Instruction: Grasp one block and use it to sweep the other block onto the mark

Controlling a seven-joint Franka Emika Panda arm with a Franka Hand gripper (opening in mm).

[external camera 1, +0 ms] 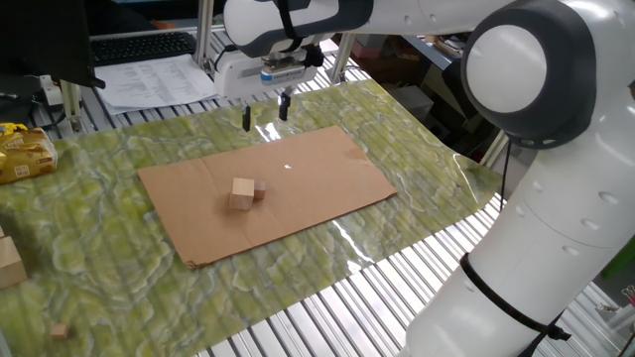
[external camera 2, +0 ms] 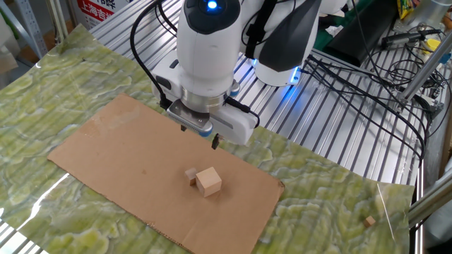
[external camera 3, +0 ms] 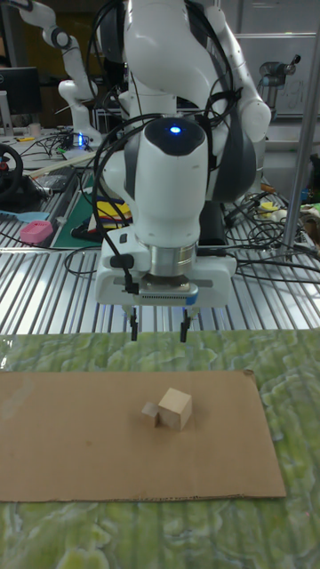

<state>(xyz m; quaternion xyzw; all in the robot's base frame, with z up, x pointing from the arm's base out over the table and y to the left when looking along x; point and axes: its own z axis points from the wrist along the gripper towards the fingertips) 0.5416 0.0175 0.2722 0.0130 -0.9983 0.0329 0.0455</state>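
The larger tan block (external camera 1: 242, 194) (external camera 2: 208, 182) (external camera 3: 175, 409) rests on the brown cardboard (external camera 1: 308, 183) (external camera 2: 106, 144) (external camera 3: 71, 427). The smaller tan block (external camera 1: 259, 192) (external camera 2: 191, 174) (external camera 3: 149, 411) touches its side. My gripper (external camera 1: 265, 114) (external camera 2: 201, 135) (external camera 3: 158, 332) hangs open and empty above the cardboard's far edge, well behind both blocks and clear of them. The mark seems to be the small dark spot on the cardboard, left of the blocks in the tall view.
A green patterned mat (external camera 1: 119, 288) lies under the cardboard on a slatted metal table (external camera 2: 332, 134). A yellow packet (external camera 1: 25, 154), a wooden block (external camera 1: 8, 263) and a tiny cube (external camera 1: 60, 331) sit at the left. The same tiny cube (external camera 2: 369, 221) lies at the right in the opposite view. Cables (external camera 2: 374, 77) run behind.
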